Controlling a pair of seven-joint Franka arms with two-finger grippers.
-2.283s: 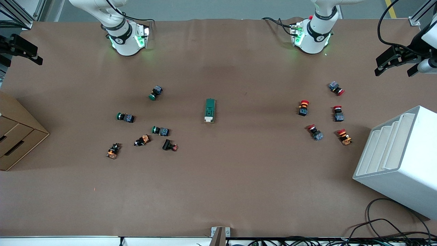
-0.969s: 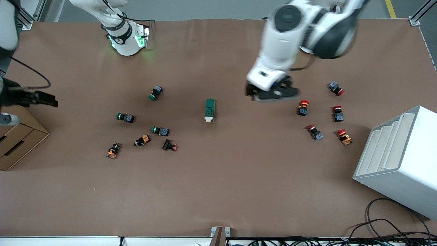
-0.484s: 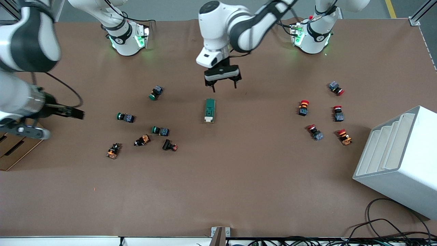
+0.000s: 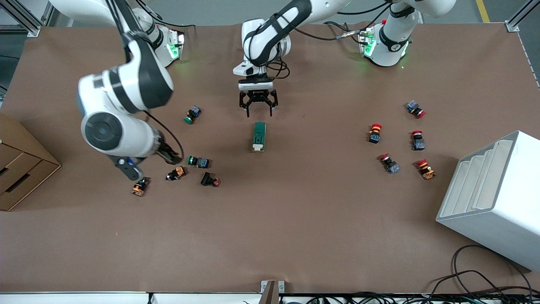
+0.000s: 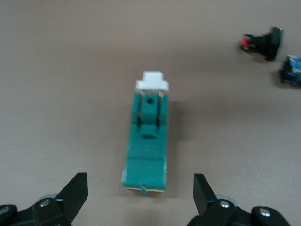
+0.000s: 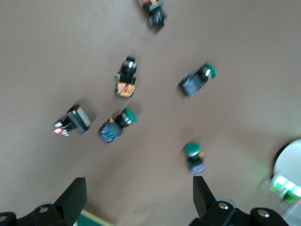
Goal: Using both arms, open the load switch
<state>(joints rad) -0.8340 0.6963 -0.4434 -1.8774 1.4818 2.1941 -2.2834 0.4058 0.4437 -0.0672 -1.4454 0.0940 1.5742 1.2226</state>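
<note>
Robotics lab, brown paper-covered surface (image 4: pixel 295 232), aluminium framing (image 4: pixel 521 17), loose cables (image 4: pixel 476 270), two white arms (image 4: pixel 270 38), scattered push buttons (image 4: pixel 198 161)

Even overhead light on my worktop (image 4: pixel 295 236), soft shadows, no glare. My right arm (image 4: pixel 122 105) smears with motion. Both wrist views slightly soft.

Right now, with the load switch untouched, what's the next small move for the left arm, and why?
Probably lower the left end effector over the load switch: its fingers are open and hang just short of the switch's green end. The right end effector is open over the green push buttons.
</note>
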